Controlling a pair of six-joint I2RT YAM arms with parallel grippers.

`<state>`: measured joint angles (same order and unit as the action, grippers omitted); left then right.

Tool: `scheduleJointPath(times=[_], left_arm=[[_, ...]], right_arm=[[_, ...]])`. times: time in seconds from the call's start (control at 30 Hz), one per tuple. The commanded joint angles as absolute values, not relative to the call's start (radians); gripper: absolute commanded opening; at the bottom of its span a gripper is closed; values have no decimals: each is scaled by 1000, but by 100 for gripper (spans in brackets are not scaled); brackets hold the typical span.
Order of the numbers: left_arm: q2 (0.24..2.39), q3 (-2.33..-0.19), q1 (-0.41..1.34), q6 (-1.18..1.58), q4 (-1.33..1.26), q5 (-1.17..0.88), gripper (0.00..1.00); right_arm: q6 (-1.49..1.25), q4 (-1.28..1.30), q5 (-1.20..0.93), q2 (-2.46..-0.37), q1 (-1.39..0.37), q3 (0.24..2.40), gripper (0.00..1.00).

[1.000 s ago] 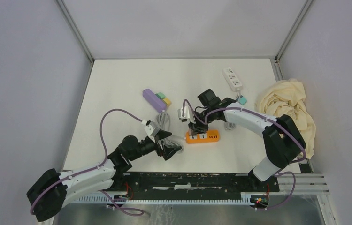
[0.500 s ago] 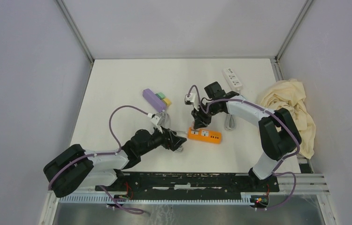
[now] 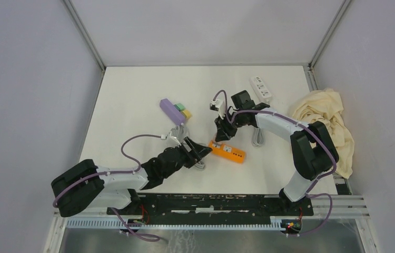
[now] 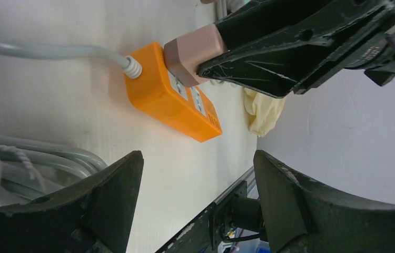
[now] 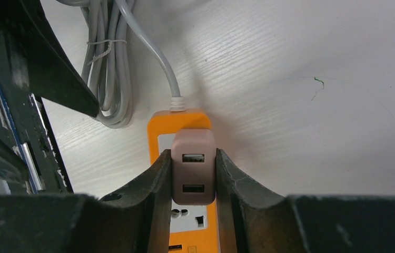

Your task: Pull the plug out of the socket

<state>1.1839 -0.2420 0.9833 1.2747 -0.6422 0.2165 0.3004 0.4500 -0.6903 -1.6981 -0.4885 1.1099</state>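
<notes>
An orange socket strip (image 3: 231,152) lies slanted on the white table, a grey cord (image 4: 53,50) leaving its left end. A pinkish-brown plug (image 5: 193,176) with two USB ports sits against the strip's face at the cord end. My right gripper (image 5: 194,155) is shut on the plug, one finger on each side; from above the gripper (image 3: 221,134) hides it. My left gripper (image 3: 200,153) stands open just left of the strip's cord end. Nothing is between its fingers (image 4: 106,195), and the strip (image 4: 177,108) lies ahead of them.
A coiled grey cable (image 3: 180,132) lies by the left gripper. A purple block with green and yellow pieces (image 3: 173,112) sits behind it. A white power strip (image 3: 260,88) and a cream cloth (image 3: 324,121) are at the back right. A black rail (image 3: 211,203) runs along the front.
The right gripper has moved back with the plug, swinging the strip's cord end with it. The left arm has reached right toward that end, its jaws a little narrower.
</notes>
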Motion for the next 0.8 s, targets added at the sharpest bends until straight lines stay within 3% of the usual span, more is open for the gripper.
scheduleJointPath(times=[0.0,0.13,0.23,0.43,0.7,0.77], left_arm=[[1293,-347,1035,1410,-622,320,82],[1387,-366,1059,1409,-686,339,82],[1458,-366,1060,1433,-744,345,69],[1552,-416,1056,1415,-768,392,64],[1630,-414,1043,1427,-865,383,63],[1649,-416,1039,1435,-879,378,59]], right_arm=[[180,326,-714,-1688,-483,1105,0],[139,298,-724,-1672,-486,1090,0],[114,276,-728,-1667,-486,1078,0],[88,260,-742,-1673,-488,1071,0],[75,252,-747,-1672,-488,1068,0],[77,251,-744,-1669,-490,1067,0]])
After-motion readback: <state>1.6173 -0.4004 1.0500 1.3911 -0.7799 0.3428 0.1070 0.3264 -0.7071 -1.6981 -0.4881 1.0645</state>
